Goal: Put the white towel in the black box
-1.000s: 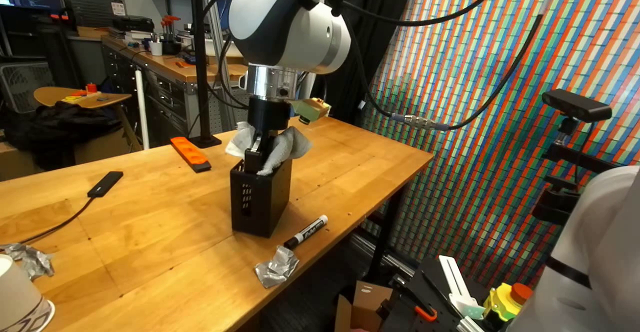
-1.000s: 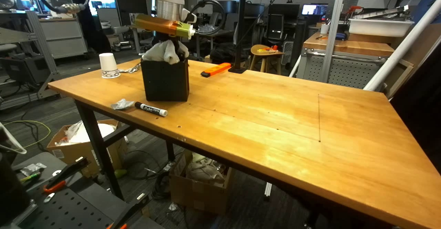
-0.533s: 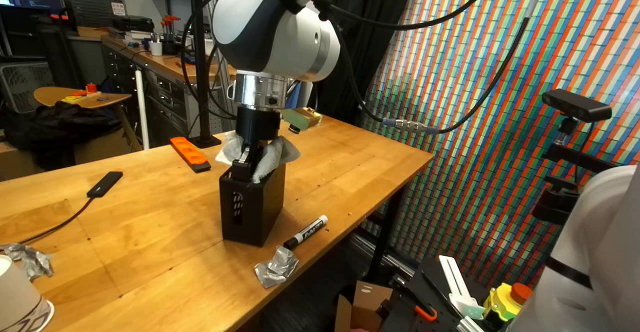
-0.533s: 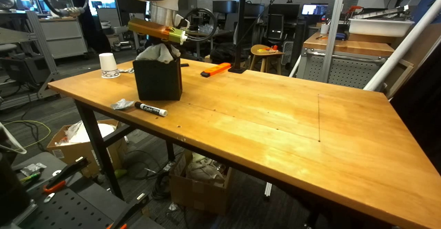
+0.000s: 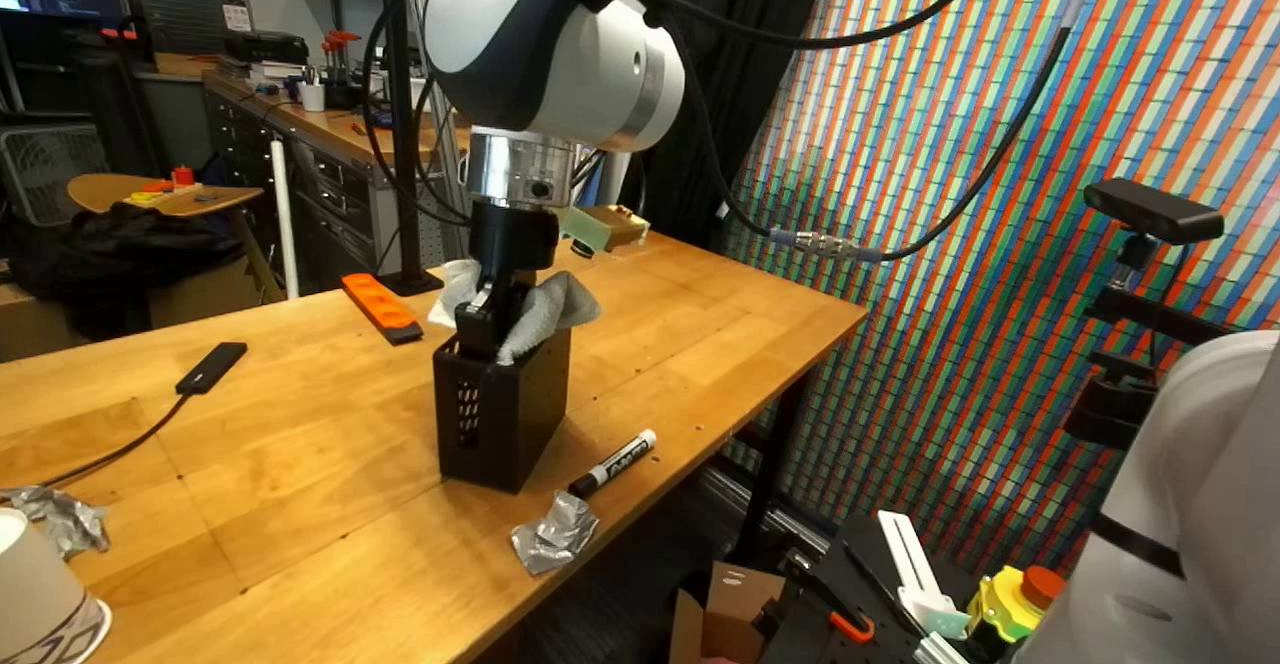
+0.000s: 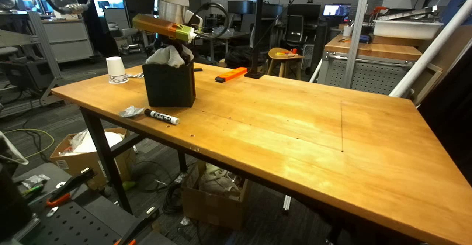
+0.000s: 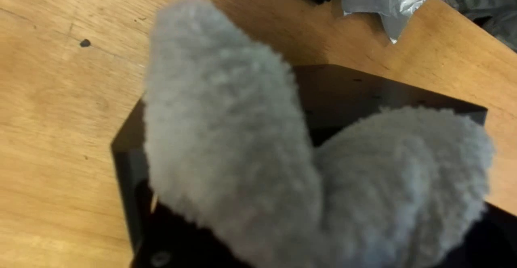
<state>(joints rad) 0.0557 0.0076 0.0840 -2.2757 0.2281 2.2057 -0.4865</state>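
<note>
Towel of fuzzy grey-white cloth (image 6: 165, 57) bunches in the mouth of a tall black box (image 6: 170, 86), left of centre in an exterior view, folds above its rim. Cloth snagged on the jointed black gripper (image 5: 487, 334) could ride out on a lift, and tips catching the wall might drag or topple the box. The white-and-black robot arm (image 5: 560, 54) reaches from the frame's top edge, wrist near vertical, gripper pointing down at the rim; folds hide the tips, so pinching or spread cannot be told.
</note>
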